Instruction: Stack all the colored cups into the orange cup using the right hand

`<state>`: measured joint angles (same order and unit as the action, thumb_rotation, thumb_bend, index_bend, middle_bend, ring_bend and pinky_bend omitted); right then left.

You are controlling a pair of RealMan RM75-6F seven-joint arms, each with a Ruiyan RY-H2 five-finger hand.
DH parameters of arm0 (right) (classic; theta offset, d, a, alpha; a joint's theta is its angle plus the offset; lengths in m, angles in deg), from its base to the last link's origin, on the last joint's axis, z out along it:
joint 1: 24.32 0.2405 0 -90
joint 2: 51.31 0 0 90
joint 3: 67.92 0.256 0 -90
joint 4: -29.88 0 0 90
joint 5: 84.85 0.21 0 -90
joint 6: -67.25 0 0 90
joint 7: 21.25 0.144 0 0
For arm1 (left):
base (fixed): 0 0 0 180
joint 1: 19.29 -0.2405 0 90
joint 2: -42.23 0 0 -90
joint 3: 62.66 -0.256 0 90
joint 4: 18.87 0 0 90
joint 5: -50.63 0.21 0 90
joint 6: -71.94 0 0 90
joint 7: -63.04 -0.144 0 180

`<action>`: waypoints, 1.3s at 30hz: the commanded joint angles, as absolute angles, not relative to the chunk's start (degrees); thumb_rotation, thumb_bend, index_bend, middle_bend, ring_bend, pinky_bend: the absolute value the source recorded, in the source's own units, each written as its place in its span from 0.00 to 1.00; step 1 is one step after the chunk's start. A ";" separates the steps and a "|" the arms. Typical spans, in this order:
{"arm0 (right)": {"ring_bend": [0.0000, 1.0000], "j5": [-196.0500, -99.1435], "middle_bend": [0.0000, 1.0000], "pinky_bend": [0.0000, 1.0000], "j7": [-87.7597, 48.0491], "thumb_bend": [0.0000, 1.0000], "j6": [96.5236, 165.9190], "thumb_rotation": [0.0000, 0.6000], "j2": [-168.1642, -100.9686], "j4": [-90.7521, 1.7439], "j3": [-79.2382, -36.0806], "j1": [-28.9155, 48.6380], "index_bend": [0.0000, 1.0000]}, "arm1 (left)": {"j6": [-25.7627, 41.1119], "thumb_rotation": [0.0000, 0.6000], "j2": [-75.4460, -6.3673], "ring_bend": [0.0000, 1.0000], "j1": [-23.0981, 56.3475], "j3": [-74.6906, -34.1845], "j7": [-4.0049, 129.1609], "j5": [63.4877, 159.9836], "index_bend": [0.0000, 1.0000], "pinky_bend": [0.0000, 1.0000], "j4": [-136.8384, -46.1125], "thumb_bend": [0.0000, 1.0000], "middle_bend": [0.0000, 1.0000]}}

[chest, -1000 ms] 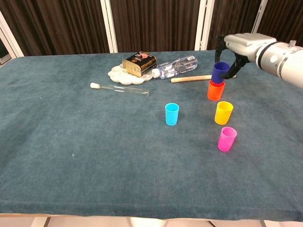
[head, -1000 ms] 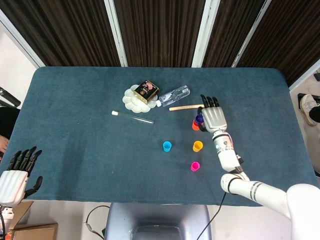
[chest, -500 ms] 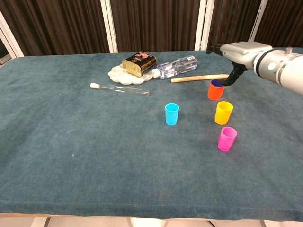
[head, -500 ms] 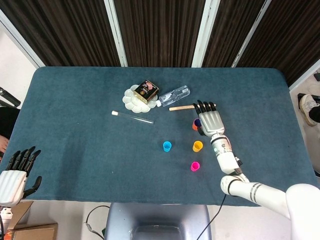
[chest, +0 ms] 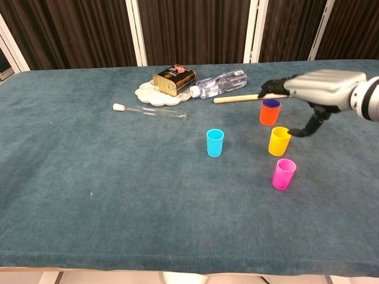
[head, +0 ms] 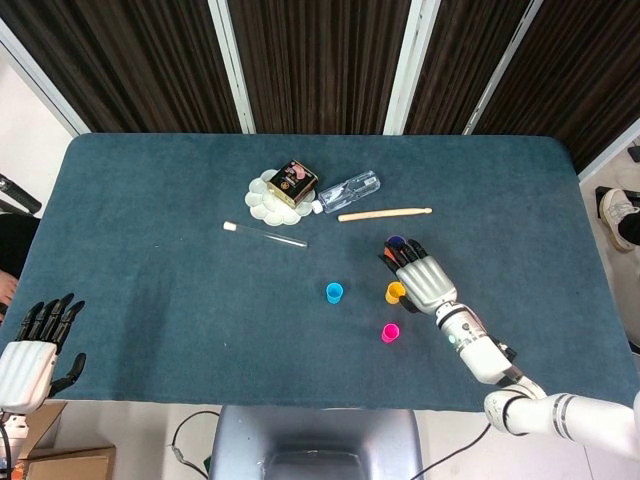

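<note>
Off the table's near-left corner, left hand (head: pixel 30 345) is idling, fingers spread, empty. Blue cup (chest: pixel 215 142), yellow cup (chest: pixel 279 141) and pink cup (chest: pixel 283 174) are standing upright, mouths up, bare cloth between them. Right hand (chest: pixel 320 94) has released the purple cup (chest: pixel 271 103), now nested in the orange cup (chest: pixel 269 114), and is hovering over the yellow one, fingers spread, empty.

Head: overhead. Chest: low frontal. Shared: table (head: pixel 150 300).
</note>
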<state>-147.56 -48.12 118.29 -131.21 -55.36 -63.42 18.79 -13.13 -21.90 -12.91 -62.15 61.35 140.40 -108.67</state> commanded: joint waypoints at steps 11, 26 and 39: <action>0.00 -147.30 0.00 0.00 -49.42 0.45 117.85 1.00 -135.99 -49.79 -63.93 18.81 0.47 | -13.50 1.00 -21.65 0.00 -13.08 -62.27 61.96 140.66 0.00 0.06 -108.58 0.42 0.00; 0.00 -145.31 0.06 0.00 -50.07 0.45 122.80 1.00 -137.56 -49.74 -59.82 18.36 0.65 | -13.33 1.00 -21.60 0.00 -13.06 -62.15 62.12 140.32 0.00 0.06 -108.50 0.42 0.00; 0.00 -135.07 0.08 0.00 -52.89 0.45 125.29 1.00 -140.90 -42.63 -49.37 22.85 0.65 | -12.76 1.00 -21.81 0.00 -12.85 -62.06 61.32 139.90 0.00 0.06 -108.60 0.42 0.00</action>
